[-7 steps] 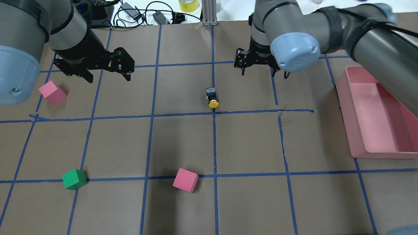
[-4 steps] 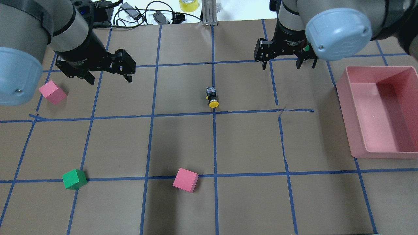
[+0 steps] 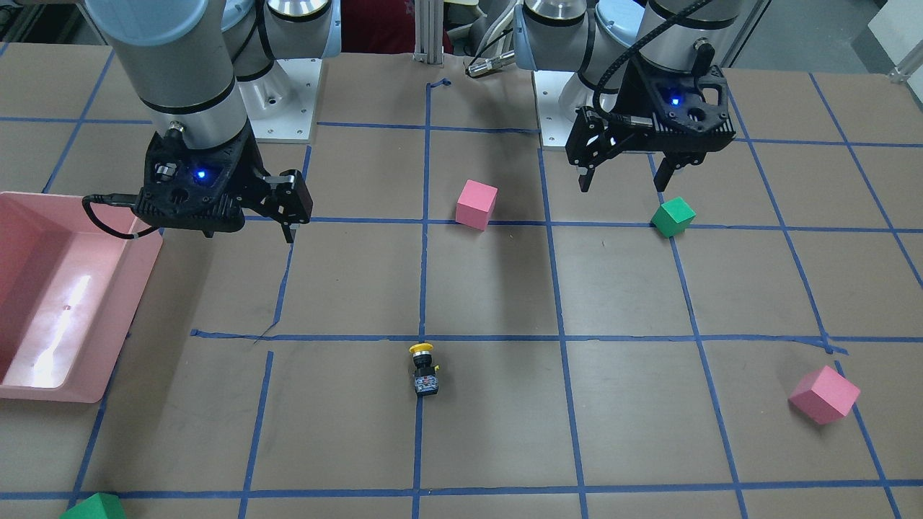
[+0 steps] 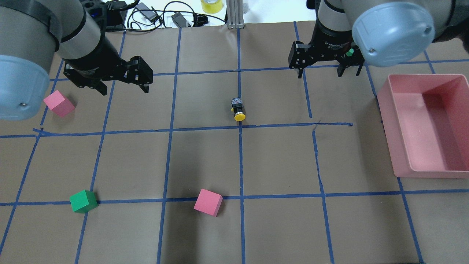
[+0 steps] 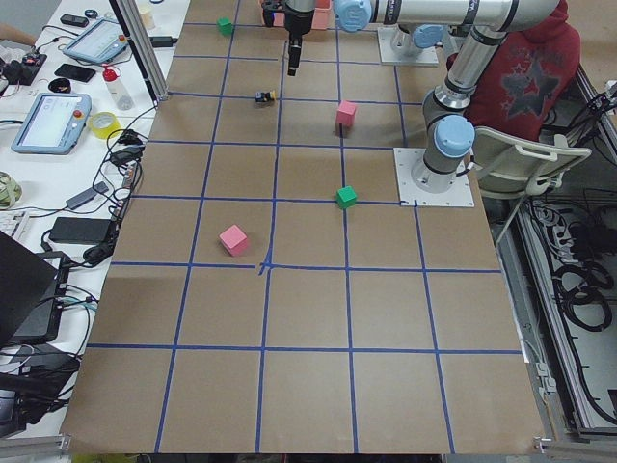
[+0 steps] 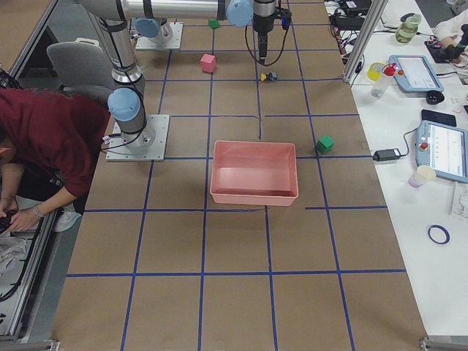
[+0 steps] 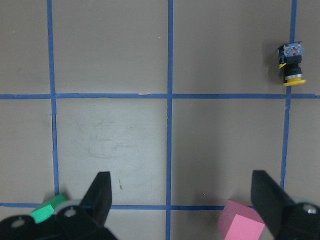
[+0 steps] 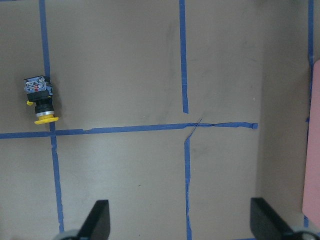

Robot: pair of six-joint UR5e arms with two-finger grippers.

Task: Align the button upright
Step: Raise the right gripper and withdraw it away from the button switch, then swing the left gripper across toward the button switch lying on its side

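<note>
On brown paper (image 4: 278, 161) gridded in blue tape (image 4: 240, 161), the button (image 4: 237, 109) lies sideways.

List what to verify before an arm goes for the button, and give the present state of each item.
1. Button found and unobstructed: ok, it shows plainly in both wrist views.
2. Button upright: not ok, it lies on its side with the yellow cap toward the robot.
3. Left gripper open and empty: ok.
4. Right gripper open and empty: ok.
5. Room around the button: ok, the pink cube and pink bin stand well apart from it.
6. A gripper lined up over the button: not ok, both hover off to its sides.
</note>
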